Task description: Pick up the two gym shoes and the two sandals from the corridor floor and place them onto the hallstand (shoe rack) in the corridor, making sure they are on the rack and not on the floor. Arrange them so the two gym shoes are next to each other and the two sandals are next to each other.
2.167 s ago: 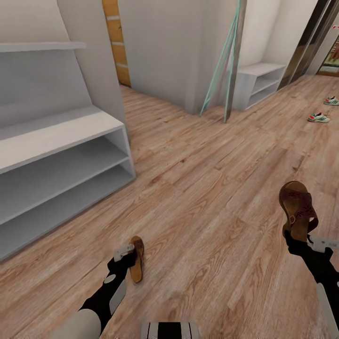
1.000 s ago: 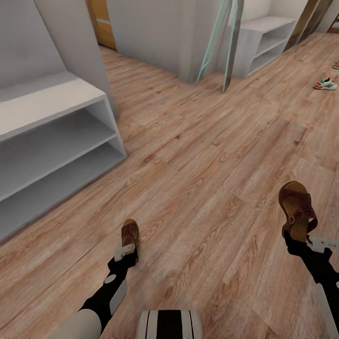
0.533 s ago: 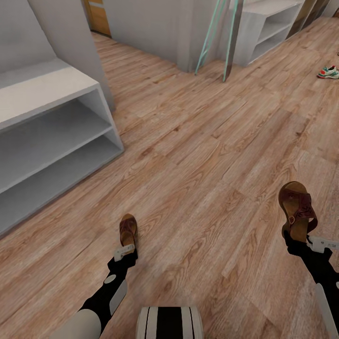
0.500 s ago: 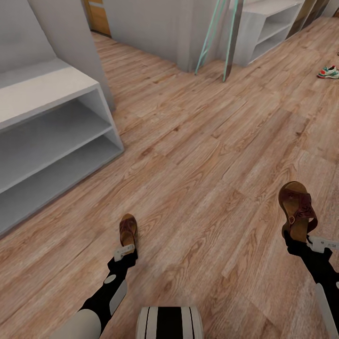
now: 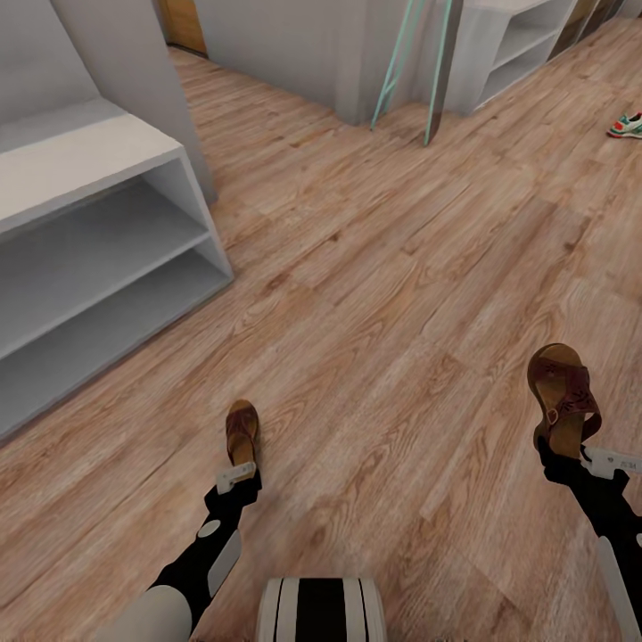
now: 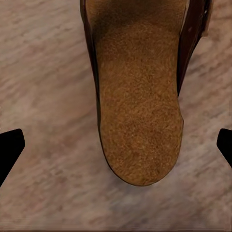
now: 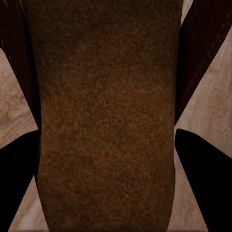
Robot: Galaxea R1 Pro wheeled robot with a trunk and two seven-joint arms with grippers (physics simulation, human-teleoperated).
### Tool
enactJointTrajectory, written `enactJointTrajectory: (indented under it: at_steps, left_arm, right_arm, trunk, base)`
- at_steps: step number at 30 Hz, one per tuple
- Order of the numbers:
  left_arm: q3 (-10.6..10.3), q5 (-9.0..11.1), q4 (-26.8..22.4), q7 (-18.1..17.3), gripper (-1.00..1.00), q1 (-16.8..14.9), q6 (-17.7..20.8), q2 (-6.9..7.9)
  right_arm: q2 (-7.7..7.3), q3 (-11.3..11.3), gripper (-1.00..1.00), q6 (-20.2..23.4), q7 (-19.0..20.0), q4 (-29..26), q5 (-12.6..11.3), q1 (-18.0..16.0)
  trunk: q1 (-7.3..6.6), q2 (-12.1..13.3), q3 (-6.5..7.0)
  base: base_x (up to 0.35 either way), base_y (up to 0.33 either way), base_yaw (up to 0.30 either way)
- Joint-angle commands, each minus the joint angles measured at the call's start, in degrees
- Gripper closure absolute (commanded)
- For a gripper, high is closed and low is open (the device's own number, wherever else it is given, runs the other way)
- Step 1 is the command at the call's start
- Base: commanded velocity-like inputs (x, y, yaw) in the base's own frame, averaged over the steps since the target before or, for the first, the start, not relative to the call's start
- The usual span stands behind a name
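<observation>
One brown sandal (image 5: 241, 432) lies flat on the corridor floor (image 5: 383, 267), just ahead of my left gripper (image 5: 238, 479). In the left wrist view its heel end (image 6: 137, 121) sits between the two widely spread fingertips (image 6: 9, 150) without touching them, so that gripper is open. My right gripper (image 5: 562, 453) is shut on the heel of the other sandal (image 5: 563, 392) and holds it upright above the floor; its dark fingers (image 7: 19, 188) press against the sandal's sides (image 7: 106, 121). One gym shoe (image 5: 627, 126) lies far off at the right edge. The hallstand (image 5: 89, 160) stands at the left.
A second pale shelf unit (image 5: 522, 40) stands at the back right, with a teal-legged frame (image 5: 397, 67) leaning beside a grey wall corner (image 5: 294, 45). Open wood flooring stretches between me and the hallstand.
The view has shifted, bringing the hallstand nearer. The left sandal, on its edge beside the gripper 2.2 s ago, now lies flat ahead of it. The right gripper's hold is unchanged.
</observation>
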Motion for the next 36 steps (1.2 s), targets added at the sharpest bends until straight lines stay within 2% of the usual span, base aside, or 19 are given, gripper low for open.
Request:
enactJointTrajectory:
  at_steps: [1,36]
  left_arm:
    - [0.1,0.2,0.0,0.0,-1.00,0.0,-0.2,0.02]
    - [0.3,0.3,-0.3,-0.1,-1.00,0.1,-0.7,0.24]
  right_arm:
    - [0.03,-0.1,1.00,0.3,0.3,-0.1,-0.5,0.0]
    - [0.14,0.0,1.00,0.3,0.3,-0.1,-0.5,0.0]
  trunk:
    - [0.01,0.0,-0.34]
    - [0.01,0.0,-0.45]
  base:
    - [0.000,0.000,0.000]
    - [0.042,-0.025,0.000]
